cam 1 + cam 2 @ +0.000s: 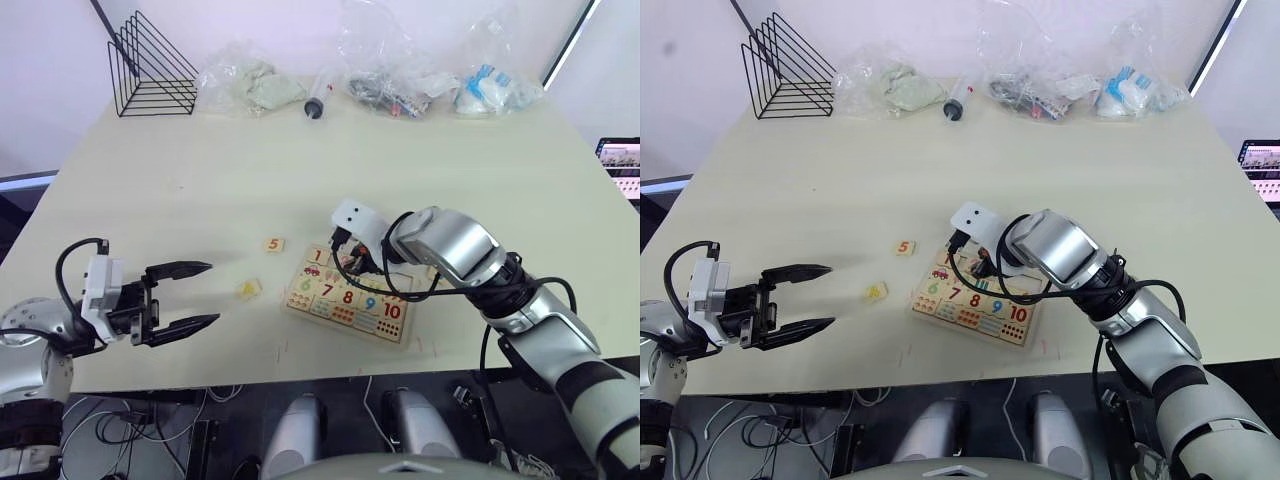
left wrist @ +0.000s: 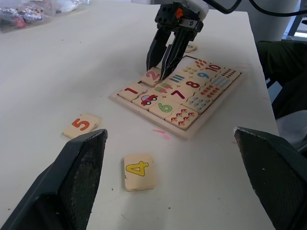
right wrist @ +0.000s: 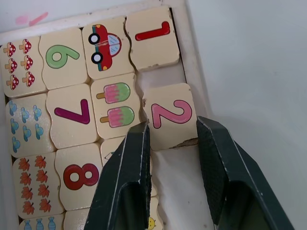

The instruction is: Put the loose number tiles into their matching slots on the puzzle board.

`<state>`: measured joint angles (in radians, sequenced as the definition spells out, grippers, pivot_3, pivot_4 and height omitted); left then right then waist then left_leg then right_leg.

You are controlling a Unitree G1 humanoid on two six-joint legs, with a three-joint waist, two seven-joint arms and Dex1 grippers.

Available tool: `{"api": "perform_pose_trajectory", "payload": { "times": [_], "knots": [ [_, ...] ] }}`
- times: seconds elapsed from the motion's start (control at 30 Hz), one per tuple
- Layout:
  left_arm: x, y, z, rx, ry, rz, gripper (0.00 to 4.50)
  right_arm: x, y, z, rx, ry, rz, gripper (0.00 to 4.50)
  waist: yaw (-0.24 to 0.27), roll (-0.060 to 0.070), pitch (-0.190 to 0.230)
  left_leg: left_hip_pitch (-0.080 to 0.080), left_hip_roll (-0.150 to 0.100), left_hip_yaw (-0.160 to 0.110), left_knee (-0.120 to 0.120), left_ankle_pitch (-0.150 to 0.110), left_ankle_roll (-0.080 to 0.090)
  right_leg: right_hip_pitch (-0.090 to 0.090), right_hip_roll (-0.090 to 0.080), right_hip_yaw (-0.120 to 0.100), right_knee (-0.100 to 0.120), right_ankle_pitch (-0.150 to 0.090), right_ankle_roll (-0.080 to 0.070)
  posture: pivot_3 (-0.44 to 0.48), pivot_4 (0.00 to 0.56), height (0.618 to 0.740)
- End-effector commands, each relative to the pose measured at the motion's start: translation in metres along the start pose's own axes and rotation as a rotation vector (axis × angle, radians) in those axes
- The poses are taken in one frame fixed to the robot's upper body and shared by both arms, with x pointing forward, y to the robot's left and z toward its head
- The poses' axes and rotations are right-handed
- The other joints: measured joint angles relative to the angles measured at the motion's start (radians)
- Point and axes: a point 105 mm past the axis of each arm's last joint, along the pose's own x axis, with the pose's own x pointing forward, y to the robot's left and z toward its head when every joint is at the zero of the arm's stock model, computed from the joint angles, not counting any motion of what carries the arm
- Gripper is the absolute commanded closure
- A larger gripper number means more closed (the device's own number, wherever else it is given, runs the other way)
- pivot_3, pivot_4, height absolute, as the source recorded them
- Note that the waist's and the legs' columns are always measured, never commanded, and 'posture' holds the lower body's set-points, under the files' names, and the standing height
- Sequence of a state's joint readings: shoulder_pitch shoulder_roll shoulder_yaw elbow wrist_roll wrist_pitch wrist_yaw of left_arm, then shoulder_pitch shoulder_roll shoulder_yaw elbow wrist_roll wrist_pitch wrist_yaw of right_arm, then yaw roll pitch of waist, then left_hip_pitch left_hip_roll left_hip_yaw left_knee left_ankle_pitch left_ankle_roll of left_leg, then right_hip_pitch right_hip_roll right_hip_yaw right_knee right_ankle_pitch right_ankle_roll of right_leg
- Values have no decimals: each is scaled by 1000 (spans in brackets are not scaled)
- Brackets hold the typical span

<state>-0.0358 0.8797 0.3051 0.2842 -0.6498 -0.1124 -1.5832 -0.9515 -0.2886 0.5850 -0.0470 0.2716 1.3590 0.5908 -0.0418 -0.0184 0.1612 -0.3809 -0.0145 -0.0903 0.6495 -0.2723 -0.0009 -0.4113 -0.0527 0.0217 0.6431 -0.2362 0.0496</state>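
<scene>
Right tool [image 2: 165, 60]: stood over the upper row of the puzzle board, its black fingers [image 3: 127, 177] pointing down with a gap between them, one on each side of the lower edge of the 2 tile; whether they pressed on the tile could not be told.
2 tile [image 3: 171, 117]: pink digit, lay at the board's upper row next to the 1 tile, a little skewed and overlapping the rim, not flat in its slot.
1 tile [image 3: 152, 37]: red digit, seated in the corner slot of the upper row.
Puzzle board [image 2: 184, 132]: light-wood tray flat on the table, near the table's front edge; numbers 6 to 10 and counting pictures showed in its rows.
4 tile [image 2: 138, 170]: yellow digit, loose on the table, between the left tool and the board, touching neither.
5 tile [image 2: 82, 125]: orange digit, loose on the table, beyond the 4 tile and apart from the board.
Another tile [image 2: 190, 47]: lay on the table just behind the right tool, its digit not readable.
Left tool [image 1: 190, 296]: open wide, holding nothing, hovered over the table's front left part, aimed toward the 4 tile.
Table [image 1: 200, 180]: pale top; at its far edge stood a black wire rack [image 1: 150, 67] and several clear plastic bags [image 1: 245, 85].
</scene>
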Motion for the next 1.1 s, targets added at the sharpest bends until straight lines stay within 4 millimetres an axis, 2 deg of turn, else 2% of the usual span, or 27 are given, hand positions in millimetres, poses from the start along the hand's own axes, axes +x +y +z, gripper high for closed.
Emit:
{"api": "perform_pose_trajectory", "payload": {
  "times": [0.03,1.1],
  "knots": [
    [-4,0,8,36,1,-13,0,-3,2,14,-53,-38,-11,3666,0,0,0,0,0,0,0,0,0,0,0,0,0,0,0,0,150,740],
    [-3,-2,6,28,8,-18,0,4,10,16,-88,-32,27,3666,-1,1,1,0,0,0,0,0,0,0,0,0,0,0,0,0,150,740]
  ]
}}
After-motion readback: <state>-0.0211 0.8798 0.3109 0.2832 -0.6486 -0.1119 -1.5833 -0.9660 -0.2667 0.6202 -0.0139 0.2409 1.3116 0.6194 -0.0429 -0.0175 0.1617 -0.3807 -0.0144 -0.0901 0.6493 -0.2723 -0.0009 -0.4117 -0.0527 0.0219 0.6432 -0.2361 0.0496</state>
